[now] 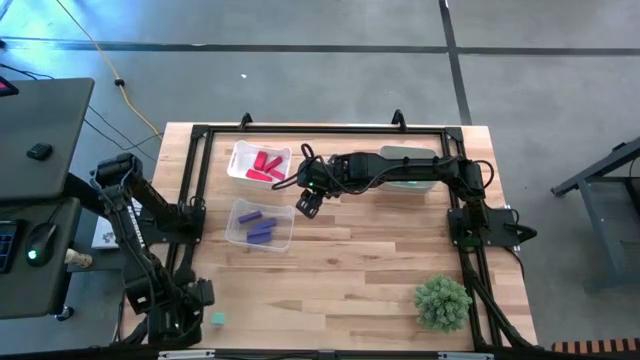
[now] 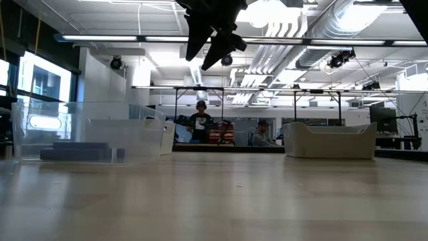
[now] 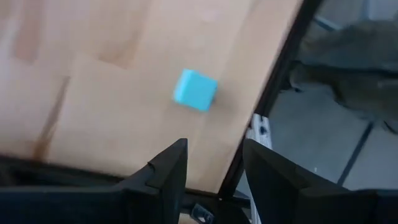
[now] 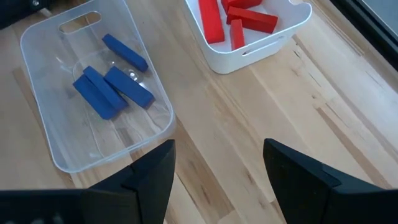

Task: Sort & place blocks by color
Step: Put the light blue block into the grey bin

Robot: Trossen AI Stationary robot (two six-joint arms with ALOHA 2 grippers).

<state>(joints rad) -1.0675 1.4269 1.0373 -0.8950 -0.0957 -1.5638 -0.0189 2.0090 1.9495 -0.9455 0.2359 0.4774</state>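
Blocks status, placed relative to the clear bin (image 1: 260, 224) and worked outward from the near table edge.

One teal cube (image 1: 217, 319) sits alone on the bare wood, well apart from the clear bin, at the near left corner of the table (image 1: 350, 270). My left gripper (image 3: 211, 171) hangs above and to one side of it, fingers parted with nothing between them. I read that gap as a pre-grasp setting, since the cube is the only block I can see outside a bin. Seen from the left wrist, the cube lies ahead of the fingertips and close to the table's edge, so the approach must not nudge it off.

Purple blocks (image 4: 112, 84): four short bars lying loose on the floor of the clear bin, grouped by colour. My right gripper (image 1: 309, 202) hovers just beside that bin, raised above the table, jaws spread wide and empty. I judge it is simply clear of the work.

Red blocks (image 4: 233, 18): several bars piled in the white bin (image 1: 258, 164), just beyond the clear bin.

A third, pale bin (image 2: 329, 140) stands farther back, well apart to the right of the clear bin under the right arm. I cannot see inside it; presumably teal goes there.

Bushy green ball (image 1: 442, 302) near right, irrelevant.
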